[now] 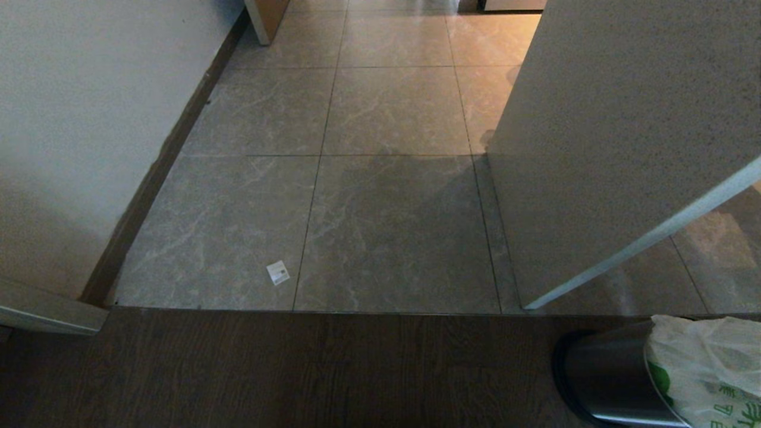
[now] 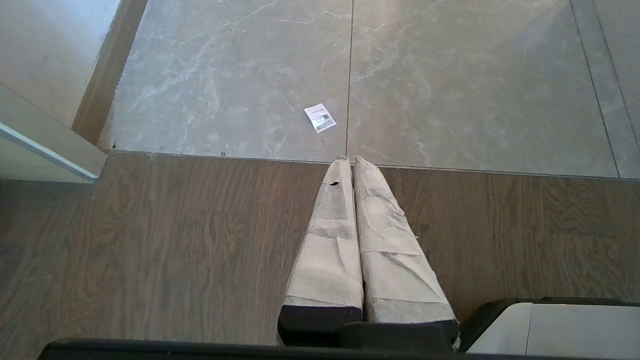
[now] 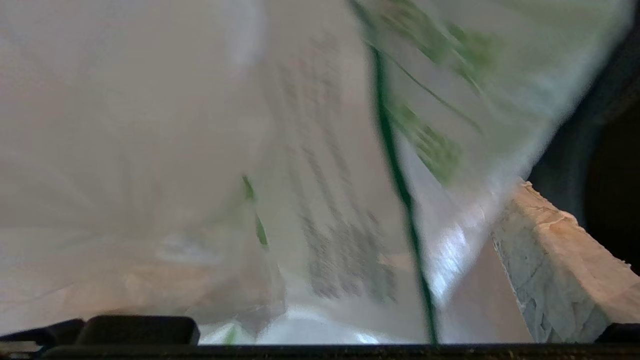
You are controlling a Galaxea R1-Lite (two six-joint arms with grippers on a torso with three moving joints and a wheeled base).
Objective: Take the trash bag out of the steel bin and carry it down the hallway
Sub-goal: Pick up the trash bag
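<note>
The steel bin (image 1: 606, 374) stands on the dark wood floor at the bottom right of the head view. The white trash bag (image 1: 707, 362) with green print bulges out of its top. Neither arm shows in the head view. In the right wrist view the bag's thin film (image 3: 280, 165) fills nearly everything, close against my right gripper (image 3: 320, 225). One taped finger (image 3: 550, 270) stands far out to the side and the other is hidden behind the plastic; the gripper is open. My left gripper (image 2: 350, 162) hangs shut over the wood floor, holding nothing.
Beige marbled hallway tiles (image 1: 392, 226) begin just past the wood strip. A cream wall with dark skirting (image 1: 148, 184) runs along the left. A pale speckled panel (image 1: 624, 148) juts in at the right. A small paper scrap (image 1: 277, 272) lies on the tiles.
</note>
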